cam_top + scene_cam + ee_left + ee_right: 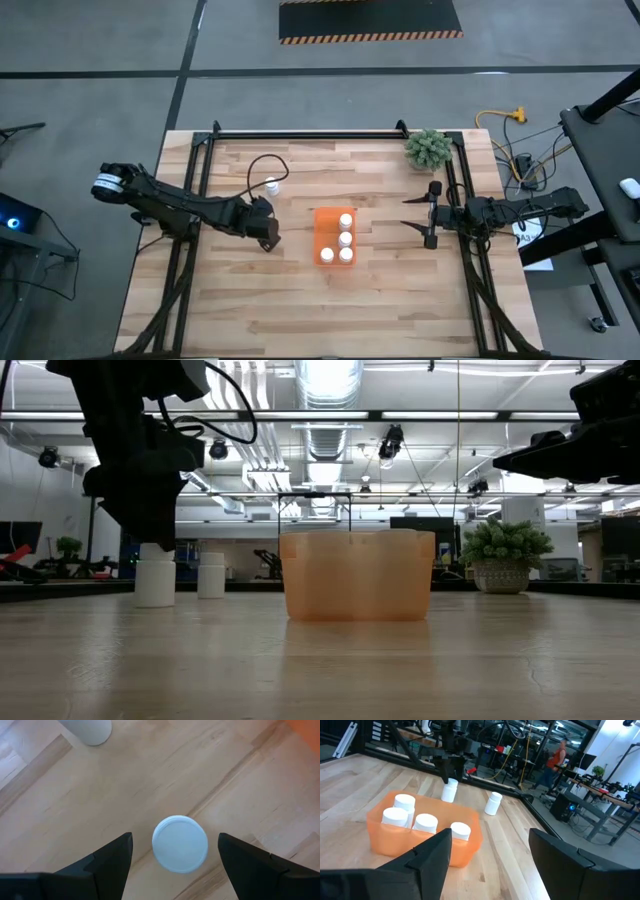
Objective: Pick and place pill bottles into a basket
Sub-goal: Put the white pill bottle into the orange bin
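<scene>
a grey floor (90, 40) with hazard striping (370, 38) lay beyond the wooden table (250, 310); ceiling ducts (330, 385) hung overhead.

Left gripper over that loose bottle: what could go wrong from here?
1. The left gripper is open, straddling a bottle that looks slightly off-centre between the fingers; closing could tip it rather than grip it.
2. A second bottle stands close by; the arm might knock it.
3. The basket already holds four bottles, so the free slots leave little room for the drop.

left pincer (175, 855) pointing down at a slant, fingers spread; right pincer (418, 216) gaping, raised.
</scene>
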Tool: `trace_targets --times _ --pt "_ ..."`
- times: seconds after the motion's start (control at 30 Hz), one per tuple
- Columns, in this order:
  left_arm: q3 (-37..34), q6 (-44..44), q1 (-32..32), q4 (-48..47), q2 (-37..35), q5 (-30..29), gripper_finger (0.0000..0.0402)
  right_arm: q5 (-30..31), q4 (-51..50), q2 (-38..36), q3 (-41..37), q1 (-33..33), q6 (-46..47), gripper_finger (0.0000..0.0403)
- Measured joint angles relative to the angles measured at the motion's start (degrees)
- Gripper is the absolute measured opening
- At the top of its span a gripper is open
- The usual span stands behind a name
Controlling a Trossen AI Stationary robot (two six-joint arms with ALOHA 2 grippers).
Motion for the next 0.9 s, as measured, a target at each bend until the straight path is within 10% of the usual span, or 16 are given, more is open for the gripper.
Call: trace_targets --times 0.9 --pt "-2.79 0.00 0.00 4.24 0.00 0.00 0.0274 0.01 0.02 0.00 0.01 0.00 0.04 0.0250"
